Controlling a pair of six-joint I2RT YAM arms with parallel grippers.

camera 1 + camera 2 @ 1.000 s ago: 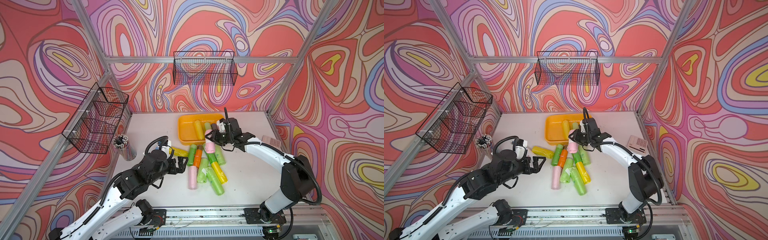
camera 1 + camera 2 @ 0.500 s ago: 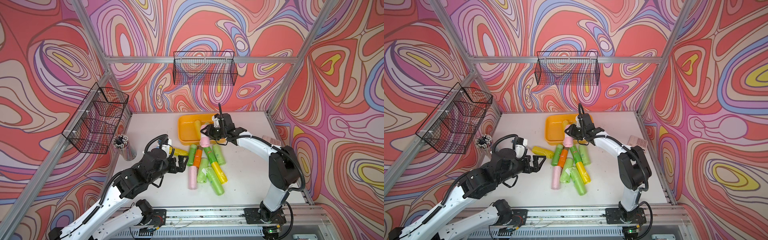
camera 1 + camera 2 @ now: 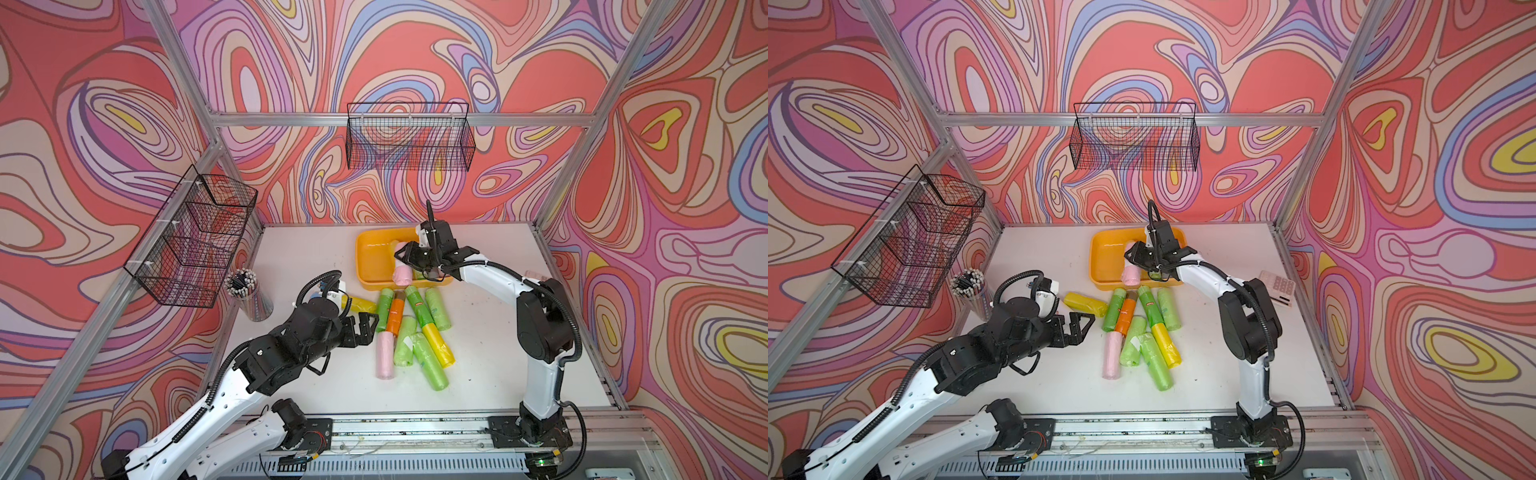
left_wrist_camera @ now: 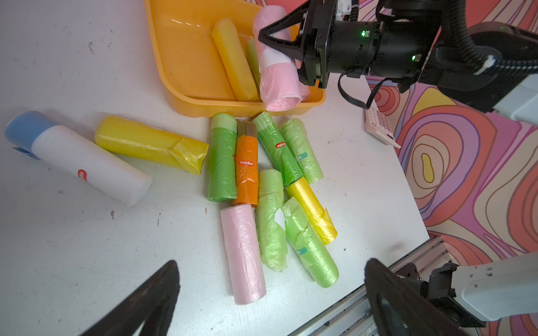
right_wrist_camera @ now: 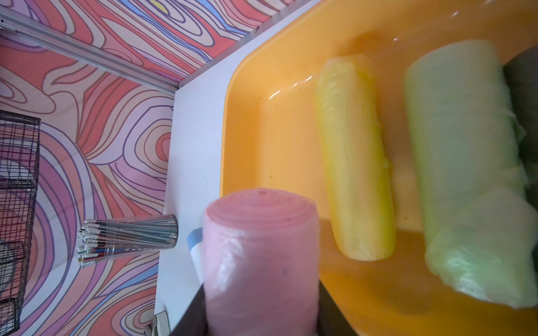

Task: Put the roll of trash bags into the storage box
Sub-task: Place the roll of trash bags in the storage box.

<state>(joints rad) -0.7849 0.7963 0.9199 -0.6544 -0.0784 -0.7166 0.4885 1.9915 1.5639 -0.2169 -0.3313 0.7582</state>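
In both top views I saw the right gripper [image 3: 404, 258] clamped on the pink roll [image 3: 402, 272]. It held the roll over the near middle part of the storage box [image 3: 370, 257], which sat at the far middle of the table [image 3: 498, 353]. The roll's near end overhung the box's near rim [image 3: 1100, 282]. The left gripper [image 3: 371, 326] stood spread wide with nothing between its fingers, just left of the pile of loose rolls [image 3: 409, 332] that lay on the table near of the box. Two black wire baskets [image 3: 1133, 137] hung on the walls.

From the left wrist view, the left gripper [image 4: 270, 261] showed its two dark fingers [image 4: 163, 293] far apart over the pile [image 4: 247, 174]. The right gripper [image 4: 279, 55] pinched the pink roll [image 4: 278, 84] at its white band. The roll was tilted, low end at the box's near rim, and I could not tell whether it touched. A yellow roll [image 4: 233, 61] and a green roll [image 4: 251, 58] lay inside the box [image 4: 186, 58] beside it. A white cylinder with a blue end [image 4: 84, 163] lay left of the pile, and a calculator [image 4: 380, 128] lay at the table's right edge.

From the right wrist view, the pink roll [image 5: 259, 256] filled the gap between the fingers [image 5: 332, 314]. Beyond it lay the box floor [image 5: 270, 131] with the yellow roll [image 5: 355, 157] and the green roll [image 5: 463, 151] side by side. A pencil cup [image 5: 131, 235] stood by the left wall.
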